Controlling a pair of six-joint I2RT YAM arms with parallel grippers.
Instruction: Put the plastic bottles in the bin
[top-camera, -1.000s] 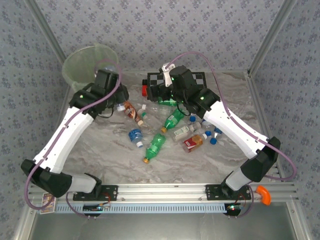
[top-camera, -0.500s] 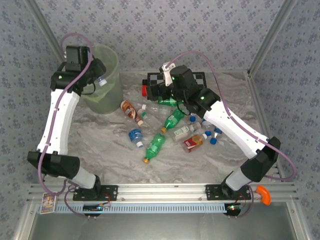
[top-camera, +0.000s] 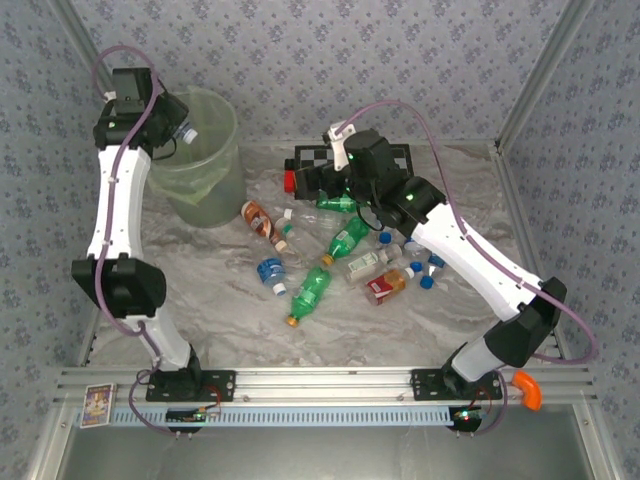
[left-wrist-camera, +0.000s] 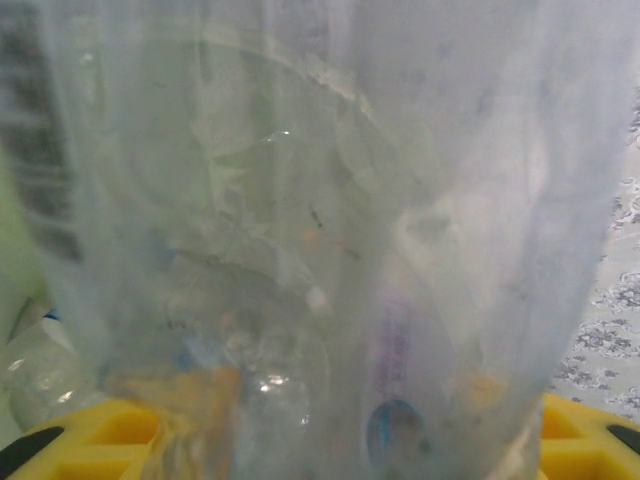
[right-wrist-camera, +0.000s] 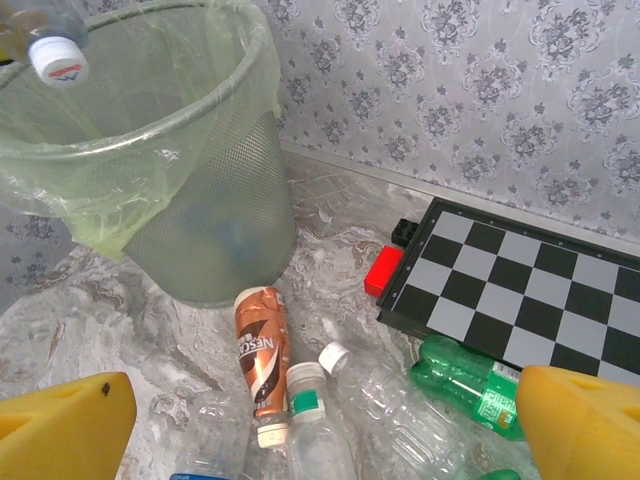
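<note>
- A clear bottle (top-camera: 185, 131) with a blue-and-white cap is held just above the rim of the bin (top-camera: 210, 185), over its left side. From there it can be judged ready to fall straight in once it is let go.
- The bottle is clamped between the fingers of the left gripper (left-wrist-camera: 335, 445), which are closed against its sides.
- The bin is set at the far left corner of the table (top-camera: 220, 310), close to the wall.
- The other bottles (top-camera: 345, 240) are scattered on their sides about the middle of the table, near a checkerboard (top-camera: 395, 157) at the far edge.
- The right gripper (right-wrist-camera: 320, 430) is spread wide open with nothing in it. It is poised above a brown bottle (right-wrist-camera: 259, 355) and a green bottle (right-wrist-camera: 465, 378), presumably so that the next pick can be made.
</note>
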